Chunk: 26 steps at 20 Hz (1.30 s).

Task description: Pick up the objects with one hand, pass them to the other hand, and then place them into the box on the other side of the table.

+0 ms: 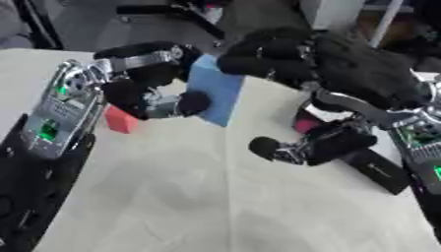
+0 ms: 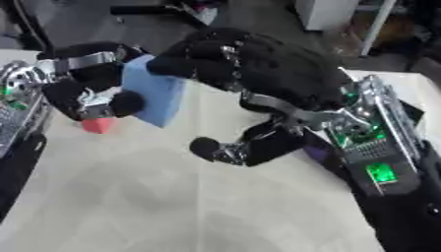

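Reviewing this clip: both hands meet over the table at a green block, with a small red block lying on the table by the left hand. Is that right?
Not quite. The block is blue, not green; the left eye view shows this plainly. The rest stands: the left hand and right hand meet at it over the table, and a small red block lies by the left hand.

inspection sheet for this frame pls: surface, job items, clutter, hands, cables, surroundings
Surface: pale tabletop, bare in the near half.
Job's things: blue block held up in the left hand; red block on the table by the left hand; pink object partly hidden under the right hand.
Clutter: flat black item at the right edge; box not identifiable.
Hands: left hand curled round the blue block; right hand open over its top edge.
Cables: nothing seen.
Surroundings: dark floor, white cabinet beyond the table.
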Each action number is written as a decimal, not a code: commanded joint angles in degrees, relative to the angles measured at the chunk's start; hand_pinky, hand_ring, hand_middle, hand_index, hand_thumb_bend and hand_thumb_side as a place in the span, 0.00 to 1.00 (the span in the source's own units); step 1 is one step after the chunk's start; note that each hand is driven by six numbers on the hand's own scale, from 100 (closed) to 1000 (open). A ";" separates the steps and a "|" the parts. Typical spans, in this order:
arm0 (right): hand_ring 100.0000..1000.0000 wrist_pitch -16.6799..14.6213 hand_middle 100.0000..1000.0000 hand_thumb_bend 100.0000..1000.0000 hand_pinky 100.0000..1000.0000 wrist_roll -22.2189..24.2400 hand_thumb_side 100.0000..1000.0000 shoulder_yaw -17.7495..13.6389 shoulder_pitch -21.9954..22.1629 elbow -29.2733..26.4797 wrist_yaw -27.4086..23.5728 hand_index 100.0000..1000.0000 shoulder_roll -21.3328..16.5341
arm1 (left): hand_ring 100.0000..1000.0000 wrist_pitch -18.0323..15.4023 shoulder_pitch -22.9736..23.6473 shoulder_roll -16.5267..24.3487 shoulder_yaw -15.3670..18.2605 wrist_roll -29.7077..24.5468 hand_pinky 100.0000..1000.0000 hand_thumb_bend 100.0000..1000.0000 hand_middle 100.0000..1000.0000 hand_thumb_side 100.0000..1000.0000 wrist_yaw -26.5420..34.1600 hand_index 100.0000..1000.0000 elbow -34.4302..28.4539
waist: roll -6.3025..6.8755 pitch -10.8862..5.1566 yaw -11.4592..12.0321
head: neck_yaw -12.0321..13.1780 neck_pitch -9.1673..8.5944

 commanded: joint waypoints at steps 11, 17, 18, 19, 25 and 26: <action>0.87 2.17 0.85 0.30 0.91 -7.99 0.19 0.05 -0.16 -0.53 6.54 1.00 1.05 | 0.43 2.00 -1.47 -0.41 0.84 0.46 0.58 0.00 0.33 0.58 1.27 0.48 -0.57 | 0.20 -1.29 0.11 | -0.06 -0.05; 0.86 3.60 0.85 0.30 0.91 -12.47 0.18 0.69 0.47 -0.53 10.25 1.00 1.95 | 0.44 4.11 -1.79 -1.16 1.12 1.66 0.58 0.00 0.34 0.60 2.36 0.49 -0.69 | 0.17 -1.28 0.16 | -0.09 -0.13; 0.86 3.81 0.84 0.30 0.91 -12.93 0.18 0.80 0.56 -0.53 10.53 1.00 2.06 | 0.44 4.35 -1.88 -1.25 1.15 1.84 0.59 0.00 0.34 0.60 2.50 0.49 -0.74 | 0.17 -1.28 0.16 | -0.11 -0.14; 0.86 4.01 0.84 0.30 0.91 -13.28 0.18 0.92 0.67 -0.53 10.75 1.00 2.19 | 0.44 4.57 -1.98 -1.38 1.21 2.05 0.59 0.00 0.34 0.60 2.64 0.49 -0.77 | 0.16 -1.27 0.16 | -0.12 -0.15; 0.85 4.99 0.84 0.28 0.90 -14.10 0.18 1.72 1.16 -0.53 11.01 1.00 2.90 | 0.44 5.62 -2.74 -2.26 1.53 3.35 0.59 0.00 0.35 0.59 3.20 0.49 -0.79 | 0.13 -1.24 0.14 | -0.11 -0.15; 0.85 5.18 0.83 0.28 0.90 -14.18 0.18 1.80 1.23 -0.53 11.05 1.00 3.00 | 0.44 5.75 -2.88 -2.41 1.54 3.53 0.59 0.00 0.35 0.59 3.27 0.49 -0.80 | 0.13 -1.24 0.13 | -0.11 -0.18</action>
